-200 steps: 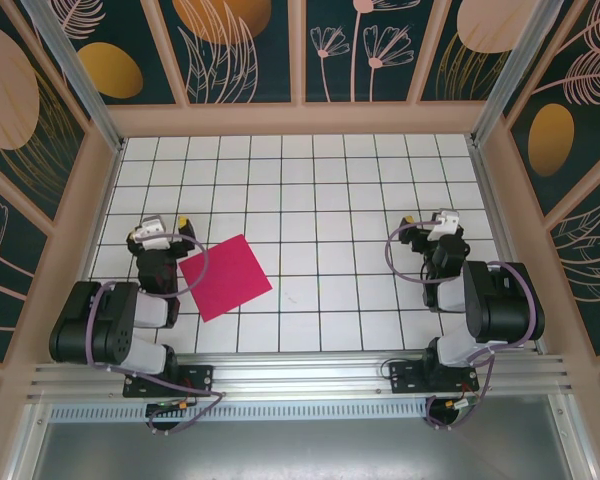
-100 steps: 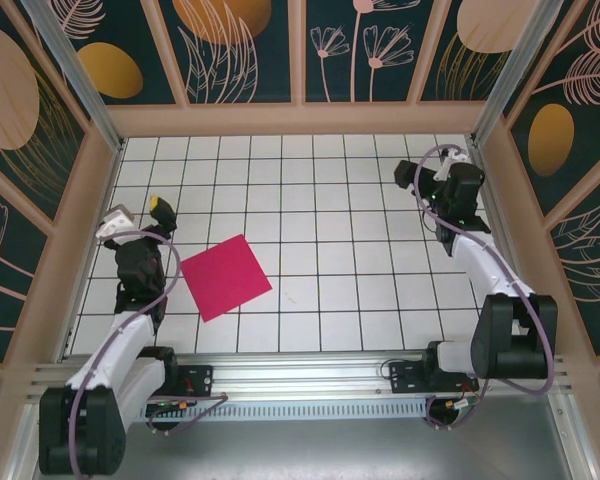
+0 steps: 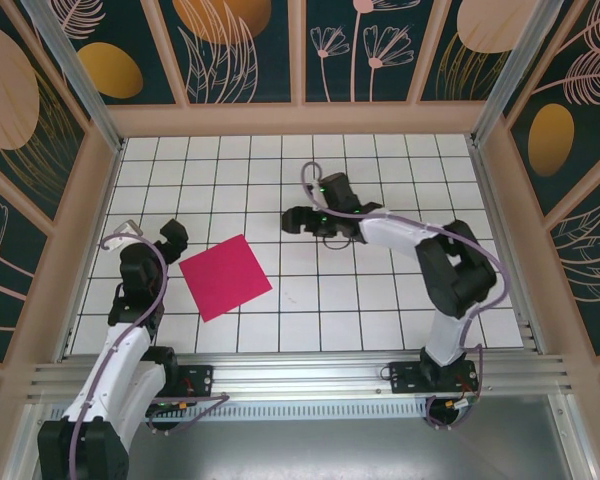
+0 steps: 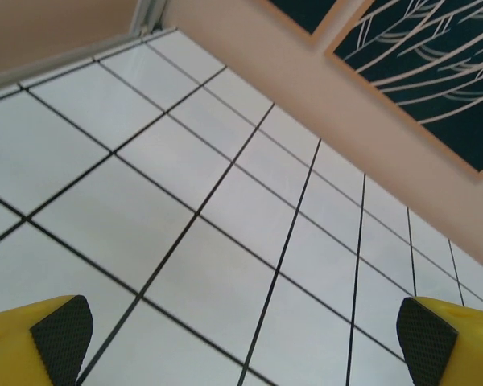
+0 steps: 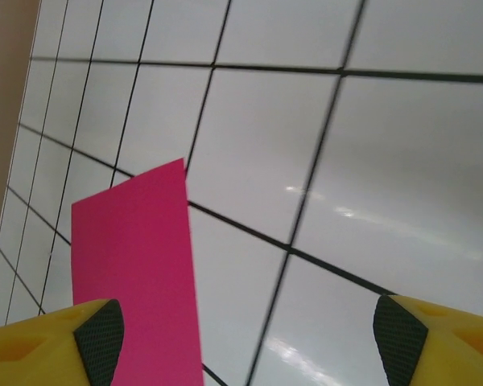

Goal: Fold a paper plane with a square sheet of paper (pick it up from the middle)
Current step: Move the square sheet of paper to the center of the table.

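The sheet [image 3: 226, 277] lay flat and unfolded on the desk [image 3: 380, 300], left of centre and nearer the front edge. Being square, it had no long axis. It sat skewed to the tile grid, one corner aimed at the far wall, the opposite one at the arm bases, and the other two out to left and right.

The left fingers [image 3: 170, 236] hung just beside the sheet's left corner, on its far-left side, so the sheet lay to their right and slightly nearer the bases. In the left wrist view the pads [image 4: 60, 330] stood wide apart with nothing between them, facing bare tiles and the far wall rather than the paper.

The right fingers [image 3: 292, 220] reached across from the right and sat near the sheet's far corner, a little further off than the left ones. From them the sheet lay to the left and toward the bases. In the right wrist view they [image 5: 97, 334] were also apart and empty, with the sheet's edge and one corner showing low on the left side of their span.

The left arm was likely the closer, but the right one was aimed at the paper. Either would need to travel to the sheet's middle to lift it.
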